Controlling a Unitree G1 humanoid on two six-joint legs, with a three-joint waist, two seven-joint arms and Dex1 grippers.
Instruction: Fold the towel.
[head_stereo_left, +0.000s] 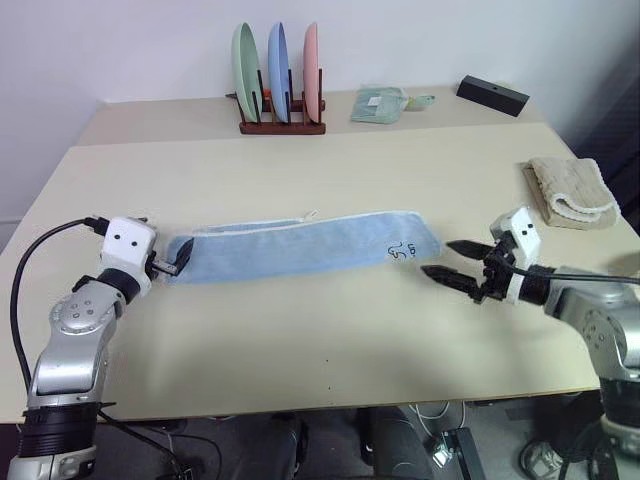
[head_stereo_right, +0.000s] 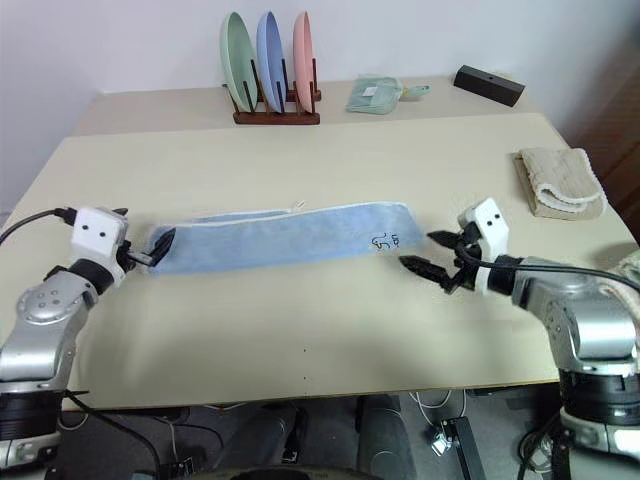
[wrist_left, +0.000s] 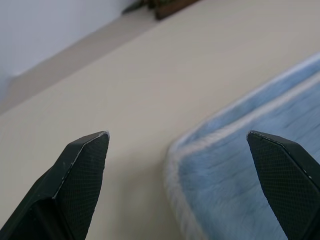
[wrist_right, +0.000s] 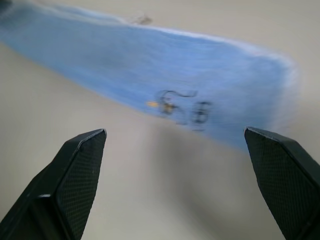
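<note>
The towel (head_stereo_left: 305, 247) lies flat on the table (head_stereo_left: 300, 340) as a long, narrow light blue strip, folded lengthwise, with a pale hem along its far edge and a small dark printed mark (head_stereo_left: 401, 251) near its right end. At the towel's left end sits the left gripper (head_stereo_left: 181, 256), its two black fingers spread wide apart; the wrist view shows one finger over the towel's corner and the other over bare tabletop, pinching nothing. Just off the towel's right end, the right gripper (head_stereo_left: 447, 259) points toward the cloth with its fingers also spread wide and nothing between them; it stands apart from the fabric. Well behind the towel, at the table's far edge, a wooden rack (head_stereo_left: 282, 122) holds three upright plates, green, blue and pink. To the right of the rack lies a small pale green folded cloth (head_stereo_left: 378, 103), and further right a black box (head_stereo_left: 492, 95). A beige folded towel (head_stereo_left: 570, 191) rests to the right of the blue towel, beyond the right gripper.
</note>
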